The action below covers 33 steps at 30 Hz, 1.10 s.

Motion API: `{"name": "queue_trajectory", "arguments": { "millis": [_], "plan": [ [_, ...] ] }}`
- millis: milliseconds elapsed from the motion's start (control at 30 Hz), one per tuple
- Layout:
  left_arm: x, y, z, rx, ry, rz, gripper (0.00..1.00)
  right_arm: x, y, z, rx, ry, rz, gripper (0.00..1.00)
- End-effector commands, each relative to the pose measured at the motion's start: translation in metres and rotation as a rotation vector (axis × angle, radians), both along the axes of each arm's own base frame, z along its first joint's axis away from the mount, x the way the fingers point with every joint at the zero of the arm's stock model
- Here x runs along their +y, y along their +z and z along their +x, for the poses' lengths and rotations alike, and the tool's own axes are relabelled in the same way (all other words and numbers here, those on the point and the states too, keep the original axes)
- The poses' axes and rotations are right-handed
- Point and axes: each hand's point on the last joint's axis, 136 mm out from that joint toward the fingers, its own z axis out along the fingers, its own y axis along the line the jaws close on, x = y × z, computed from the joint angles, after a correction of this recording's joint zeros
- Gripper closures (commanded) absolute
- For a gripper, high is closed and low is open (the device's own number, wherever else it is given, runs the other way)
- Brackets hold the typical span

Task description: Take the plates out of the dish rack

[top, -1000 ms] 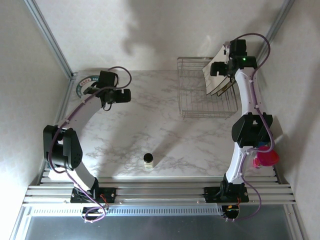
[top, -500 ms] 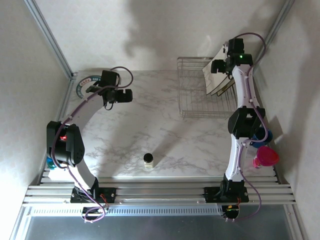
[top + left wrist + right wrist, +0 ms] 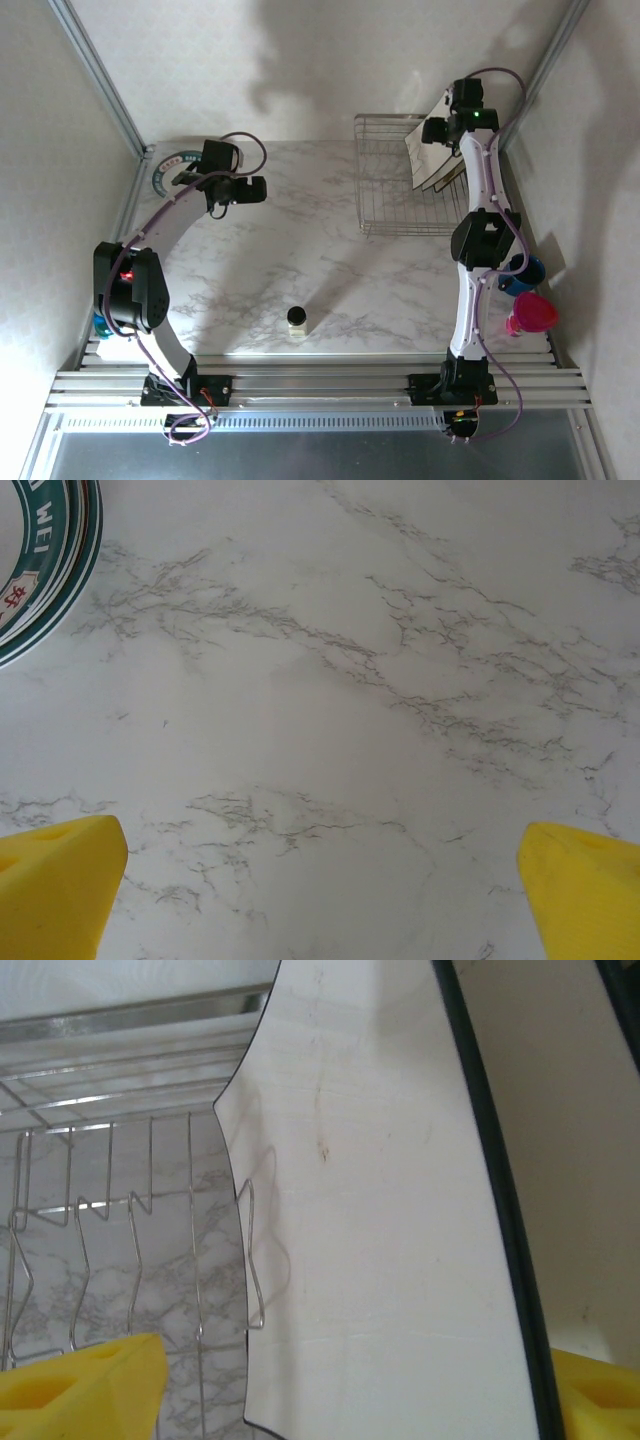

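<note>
The silver wire dish rack stands at the back right of the marble table. Three square cream plates with dark edges lean upright in its right end. My right gripper hovers over them, open. In the right wrist view its yellow fingertips straddle the nearer square plate, with the second plate behind and the rack's dividers at left. A round plate with a teal-green rim lies flat at the far left. My left gripper hangs open just right of it, above bare marble, the round plate's rim at the corner.
A small dark-capped bottle stands near the front middle. A blue cup and a pink cup sit by the right arm's elbow at the table's right edge. Walls close in on both sides.
The right arm has straightened and its elbow swung left, bringing the gripper slightly farther back over the square plates. The left arm's lower link turned; its gripper hardly moved.
</note>
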Motion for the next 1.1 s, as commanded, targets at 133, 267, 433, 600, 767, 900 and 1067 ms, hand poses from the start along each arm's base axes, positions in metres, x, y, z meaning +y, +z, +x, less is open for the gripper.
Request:
{"name": "queue_trajectory", "arguments": {
  "millis": [133,267,433,600,767,900,1067],
  "plan": [
    [-0.006,0.002,0.007,-0.016,-0.007,-0.026,0.00,-0.001,0.002,0.014,-0.048,-0.022,0.031,0.32],
    [-0.007,-0.002,0.008,-0.007,-0.008,-0.028,0.01,-0.002,0.003,0.013,-0.048,-0.029,0.024,0.39],
    [-0.010,-0.002,0.012,-0.007,-0.011,-0.038,0.00,-0.002,0.009,0.011,-0.058,-0.029,0.006,0.46],
    [-0.012,-0.002,0.015,-0.010,-0.016,-0.044,0.00,-0.003,0.011,0.009,-0.059,-0.027,-0.010,0.60],
    [-0.014,-0.007,0.017,0.000,-0.019,-0.052,0.00,-0.001,0.012,0.009,-0.058,-0.027,-0.008,0.62],
    [-0.014,-0.008,0.016,0.002,-0.018,-0.053,0.00,0.000,0.013,0.008,-0.059,-0.028,-0.014,0.73],
    [-0.013,-0.010,0.015,0.003,-0.017,-0.048,0.01,0.004,0.016,0.008,-0.068,-0.021,-0.012,0.78]
  ]
}}
